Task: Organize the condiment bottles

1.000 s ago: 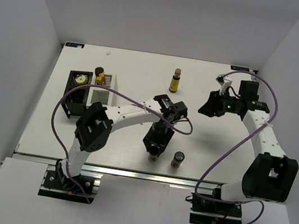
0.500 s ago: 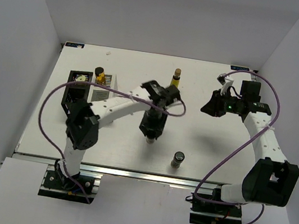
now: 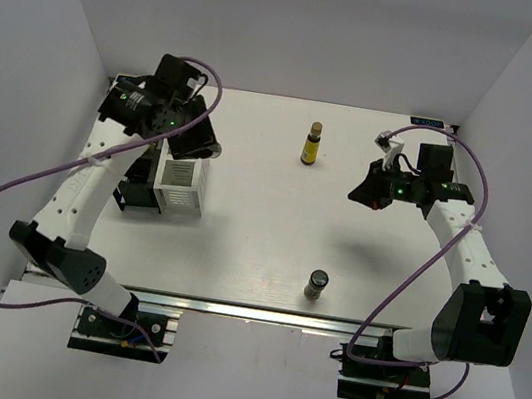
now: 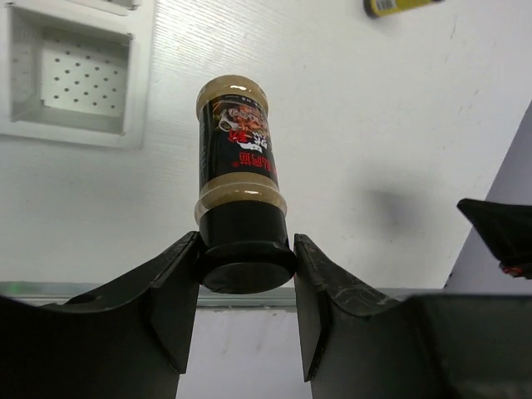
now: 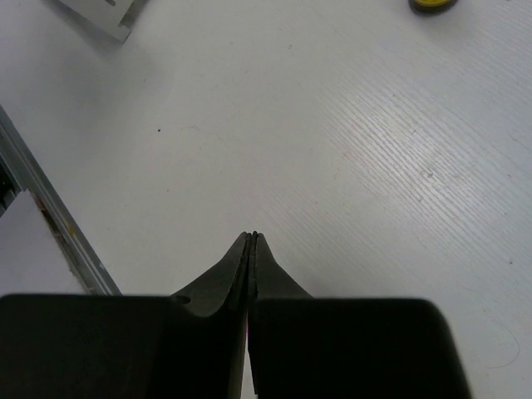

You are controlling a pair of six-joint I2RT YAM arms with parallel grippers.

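Observation:
My left gripper [image 4: 246,253] is shut on the black cap of a dark-labelled condiment bottle [image 4: 237,145], which hangs above the table. From above, the left gripper [image 3: 193,137] hovers at the back left over the white slatted box [image 3: 180,178]. A yellow bottle [image 3: 311,144] with a tan cap stands at the back middle, and its edge shows in the left wrist view [image 4: 399,7]. Another dark bottle [image 3: 315,284] stands near the front edge. At the right, my right gripper [image 3: 362,193] hangs above bare table, shut with nothing between its fingers [image 5: 252,238].
A black stand [image 3: 134,187] sits left of the white box. One compartment of the white box [image 4: 71,75] appears in the left wrist view and a corner of the box [image 5: 104,17] in the right wrist view. The metal rail [image 3: 248,311] runs along the table's front edge.
The left arm has swung from the front middle of the table to the back left, carrying its bottle over the white box. The right gripper has closed and edged left.

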